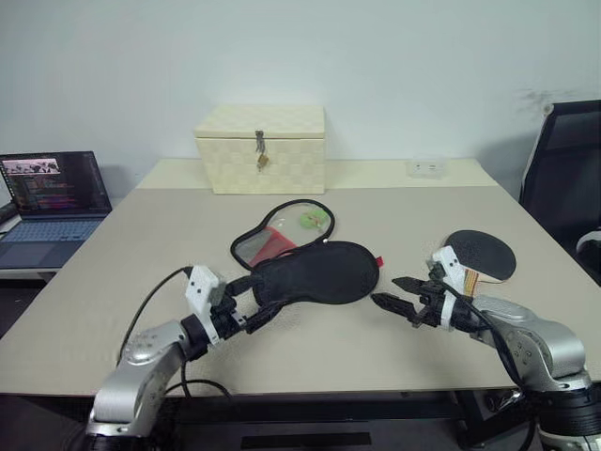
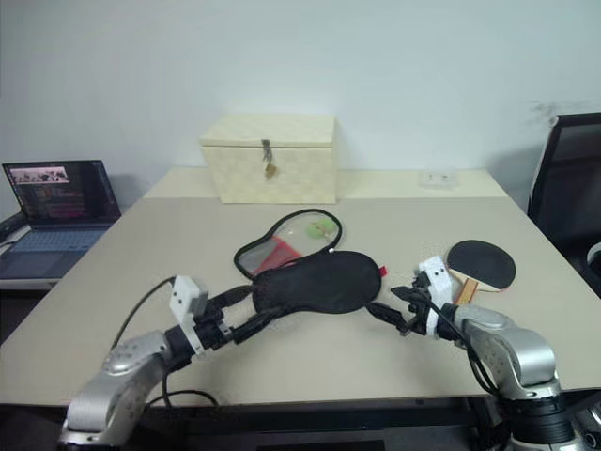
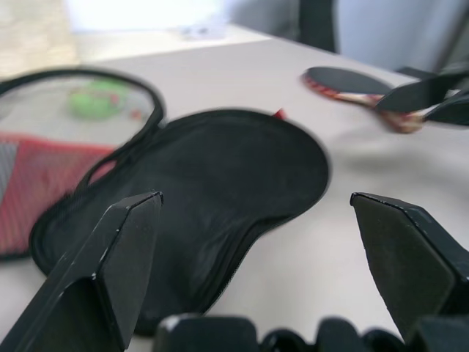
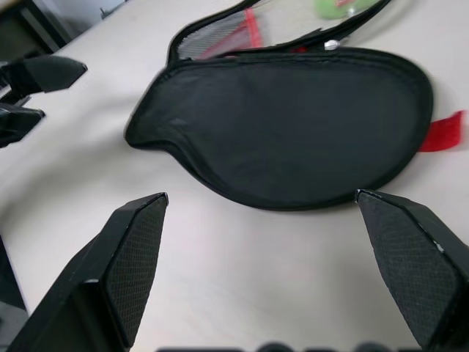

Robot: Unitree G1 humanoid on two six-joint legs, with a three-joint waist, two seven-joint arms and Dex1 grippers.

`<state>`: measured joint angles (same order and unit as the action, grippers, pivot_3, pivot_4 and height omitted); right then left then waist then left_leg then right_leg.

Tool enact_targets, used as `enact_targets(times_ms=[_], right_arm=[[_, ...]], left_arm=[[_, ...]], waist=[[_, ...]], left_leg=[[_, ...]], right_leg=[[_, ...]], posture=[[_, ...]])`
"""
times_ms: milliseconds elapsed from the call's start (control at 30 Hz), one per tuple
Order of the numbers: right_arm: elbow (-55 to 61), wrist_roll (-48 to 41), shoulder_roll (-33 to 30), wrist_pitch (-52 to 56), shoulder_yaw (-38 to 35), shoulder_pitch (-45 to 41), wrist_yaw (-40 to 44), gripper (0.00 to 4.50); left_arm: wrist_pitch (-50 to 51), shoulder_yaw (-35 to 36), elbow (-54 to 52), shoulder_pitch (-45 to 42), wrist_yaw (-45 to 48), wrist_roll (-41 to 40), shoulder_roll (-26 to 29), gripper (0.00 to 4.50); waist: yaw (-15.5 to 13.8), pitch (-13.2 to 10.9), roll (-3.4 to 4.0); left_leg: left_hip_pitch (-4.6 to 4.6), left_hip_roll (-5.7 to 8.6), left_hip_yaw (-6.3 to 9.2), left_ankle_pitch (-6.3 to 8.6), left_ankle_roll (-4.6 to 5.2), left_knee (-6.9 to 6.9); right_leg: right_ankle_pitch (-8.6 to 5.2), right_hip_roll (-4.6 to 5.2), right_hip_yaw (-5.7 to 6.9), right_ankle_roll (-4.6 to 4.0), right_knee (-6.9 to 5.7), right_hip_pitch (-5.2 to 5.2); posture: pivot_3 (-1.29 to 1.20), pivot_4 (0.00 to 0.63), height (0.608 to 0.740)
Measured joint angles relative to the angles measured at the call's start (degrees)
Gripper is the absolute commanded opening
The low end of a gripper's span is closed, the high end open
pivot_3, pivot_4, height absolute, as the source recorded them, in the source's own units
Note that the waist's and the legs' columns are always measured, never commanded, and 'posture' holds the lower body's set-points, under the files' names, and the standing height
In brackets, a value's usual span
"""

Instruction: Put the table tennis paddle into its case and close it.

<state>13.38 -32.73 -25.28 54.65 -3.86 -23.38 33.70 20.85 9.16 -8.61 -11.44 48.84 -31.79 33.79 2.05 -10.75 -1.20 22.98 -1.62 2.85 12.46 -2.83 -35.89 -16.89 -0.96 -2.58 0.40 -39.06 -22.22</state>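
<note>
1. Laptop (image 1: 52, 202) far out past the left gripper, cut off at the frame edge. Screen shows code-like lines, too small to read.
2. Left gripper (image 1: 255, 301) released, both fingers spread wide with nothing between them, tips just beside the narrow handle end of the case (image 1: 315, 272); contact can't be judged from the head views.
3. Case lies unzipped on the table (image 1: 141, 244), between the two grippers. Near half: plain black fabric, paddle-shaped, facing up. Far half, folded back beyond it: black-rimmed with a red patch inside and a small green tag (image 1: 313, 218). Mesh and logo hard to make out. Small red tab (image 4: 443, 132) sticks out at the round end, on the right gripper's side.
4. Cream chequered box (image 1: 263, 148) well beyond the case, metal latch at front; no readable writing.
5. Small white object (image 1: 427, 168) at the far table edge, too small to identify.
6. Right gripper (image 1: 394, 293) released, fingers apart and empty, tips pointing at the case's round end, right at its edge.
7. Table tennis paddle (image 1: 482, 255) flat on the table just behind the right gripper, outside the case. Round black rubber face up; handle mostly hidden by the wrist, a bit of light wood with red stripes showing.
8. Black office chair (image 1: 568, 178) beyond the right gripper, cut off.
</note>
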Motion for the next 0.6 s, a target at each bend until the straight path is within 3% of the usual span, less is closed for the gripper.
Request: enact_targets(times_ms=[333, 600], right_arm=[[-6.86, 3.35, 5.99, 1.94, 0.54, -5.01, -11.00, 4.50], [-14.31, 6.95, 10.38, 0.78, 0.78, -7.79, -15.37, 4.50]], left_arm=[[7.96, 1.61, 3.42, -5.14, 12.49, -5.71, 11.36, 4.47], [9.11, 2.22, 3.34, -2.39, 15.81, -5.71, 13.68, 4.47]], waist=[[-0.05, -0.01, 0.00], [-0.03, -0.02, 0.02]], left_leg=[[0.04, -0.02, -0.01, 0.00, 0.01, 0.06], [0.05, -0.08, -0.01, 0.00, 0.01, 0.10]], right_leg=[[-0.01, 0.00, 0.03, 0.00, 0.04, -0.05], [-0.02, 0.02, -0.01, -0.03, 0.03, -0.10]], posture=[[0.00, 0.150, 0.740], [0.00, 0.150, 0.740]])
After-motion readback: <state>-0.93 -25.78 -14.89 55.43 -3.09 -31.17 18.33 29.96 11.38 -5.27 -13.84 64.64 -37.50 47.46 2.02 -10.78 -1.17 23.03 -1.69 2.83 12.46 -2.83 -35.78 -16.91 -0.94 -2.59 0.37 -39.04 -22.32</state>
